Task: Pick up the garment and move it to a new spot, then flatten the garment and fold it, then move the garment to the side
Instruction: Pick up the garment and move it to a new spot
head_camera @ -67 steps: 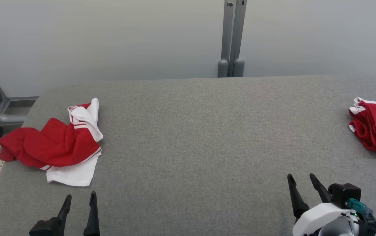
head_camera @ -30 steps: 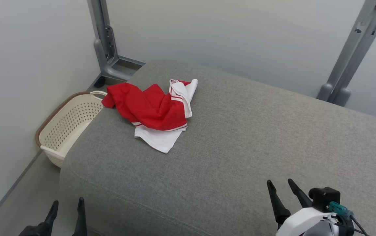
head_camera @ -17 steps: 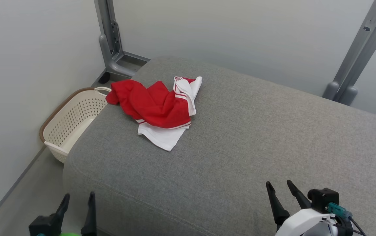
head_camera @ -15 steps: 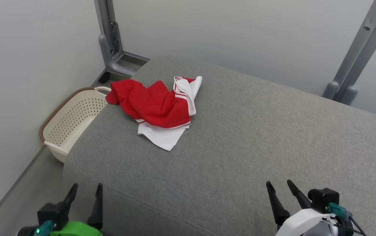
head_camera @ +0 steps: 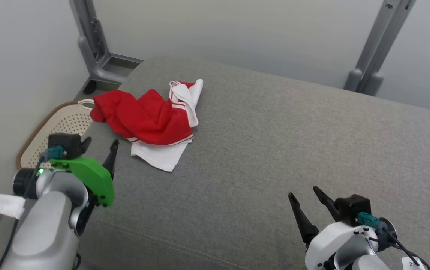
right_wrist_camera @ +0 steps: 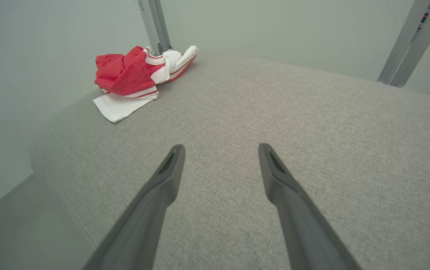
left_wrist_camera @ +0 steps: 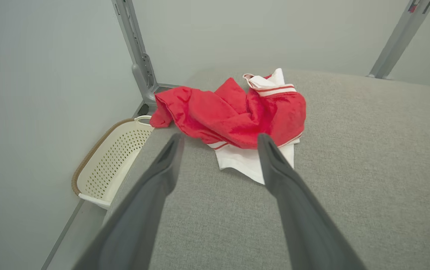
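A crumpled red and white garment (head_camera: 151,120) lies near the far left corner of the grey padded table (head_camera: 274,150); one red end hangs over the left edge. My left gripper (head_camera: 100,144) hovers open over the table's left edge, just short of the garment (left_wrist_camera: 233,116), nothing between its fingers. The right gripper (head_camera: 306,197) stands open and empty near the front right, well away from the garment (right_wrist_camera: 136,78).
A cream perforated basket (head_camera: 57,127) with a brown rim sits on the floor against the table's left side, under the hanging cloth. Grey metal posts (head_camera: 91,41) (head_camera: 376,45) stand behind the table by the pale wall.
The head camera has turned left and shifted. My left arm has risen and reached forward toward the garment. The garment has stayed put, but the right gripper has moved sideways.
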Available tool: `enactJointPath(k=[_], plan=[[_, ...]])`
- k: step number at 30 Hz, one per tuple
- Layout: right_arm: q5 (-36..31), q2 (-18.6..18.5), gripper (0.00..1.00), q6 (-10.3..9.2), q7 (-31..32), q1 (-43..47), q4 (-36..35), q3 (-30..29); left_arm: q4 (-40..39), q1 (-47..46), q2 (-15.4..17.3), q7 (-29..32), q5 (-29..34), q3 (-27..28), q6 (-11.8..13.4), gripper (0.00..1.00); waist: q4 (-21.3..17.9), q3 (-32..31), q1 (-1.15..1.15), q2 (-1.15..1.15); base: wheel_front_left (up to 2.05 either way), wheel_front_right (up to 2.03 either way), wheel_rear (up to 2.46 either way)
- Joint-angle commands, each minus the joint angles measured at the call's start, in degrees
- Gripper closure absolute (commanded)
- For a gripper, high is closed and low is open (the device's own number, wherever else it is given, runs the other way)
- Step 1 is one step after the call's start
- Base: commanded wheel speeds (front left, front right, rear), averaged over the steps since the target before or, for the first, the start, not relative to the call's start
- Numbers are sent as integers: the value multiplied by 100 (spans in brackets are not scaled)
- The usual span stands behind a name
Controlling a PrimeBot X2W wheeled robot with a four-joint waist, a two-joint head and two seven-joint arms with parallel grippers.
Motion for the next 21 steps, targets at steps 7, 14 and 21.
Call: enactJointPath(k=[7, 14, 21], plan=[[-300, -85, 0, -3, 438, -148, -690, -16, 1063, -1317, -75, 620, -464, 61, -11, 0, -1192, 1249, 0, 0, 0, 0, 0], [-312, -206, 0, -3, 663, -175, -1133, -2, 1743, -2079, -285, 820, -688, 173, 21, 0, -1477, 1722, 0, 0, 0, 0, 0], [-282, -215, 0, -3, 696, -223, -1285, 28, 2271, -2428, -439, 665, -661, 133, 122, 0, -1577, 1939, 0, 0, 0, 0, 0]])
